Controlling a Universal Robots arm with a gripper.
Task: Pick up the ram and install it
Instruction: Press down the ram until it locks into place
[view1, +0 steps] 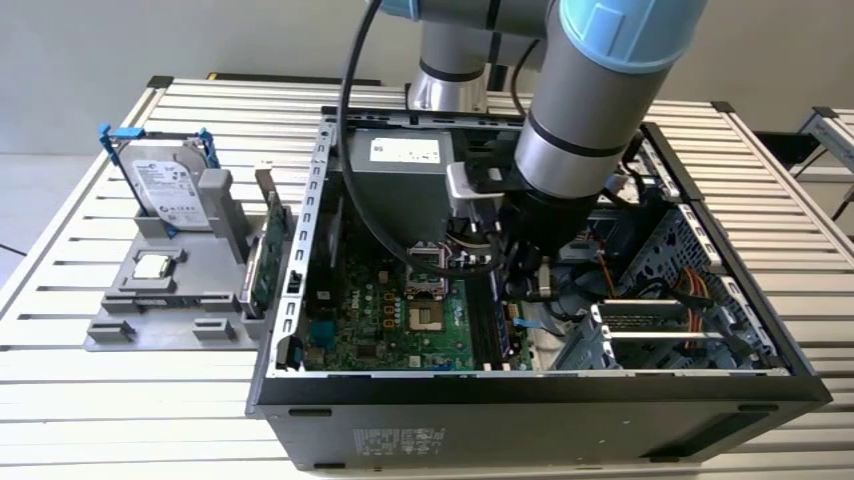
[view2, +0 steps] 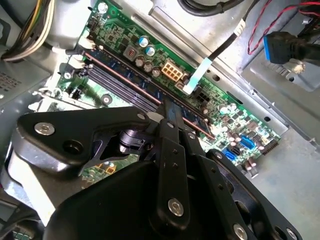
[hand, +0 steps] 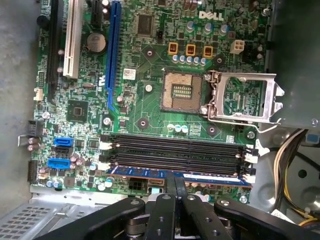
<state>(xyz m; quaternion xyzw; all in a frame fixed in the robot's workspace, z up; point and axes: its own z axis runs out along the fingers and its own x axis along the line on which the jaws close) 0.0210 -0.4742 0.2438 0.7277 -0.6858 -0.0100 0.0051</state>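
- In the exterior view, an open computer case is seen lying on a slatted metal table. The arm is lowered into the case, over the green motherboard, and the gripper itself is hidden behind the wrist and cables. To the exterior view's left of the case, a grey fixture is seen holding a silver hard drive in a blue frame and a green card standing on edge. A pale wall is seen behind the table.
- In the second wrist view, the ram is seen as a slim, dark bluish strip lying along the outermost memory slot. The gripper is seen with its fingers drawn together on the strip's upper edge. How deep the strip sits cannot be told.
- In the first wrist view, the ram is seen as a thin blue-edged stick in the slot nearest the board's edge, beside the empty black slots. The gripper is closed on its middle. The open processor socket is seen further in. The stick's end latches are hard to make out.
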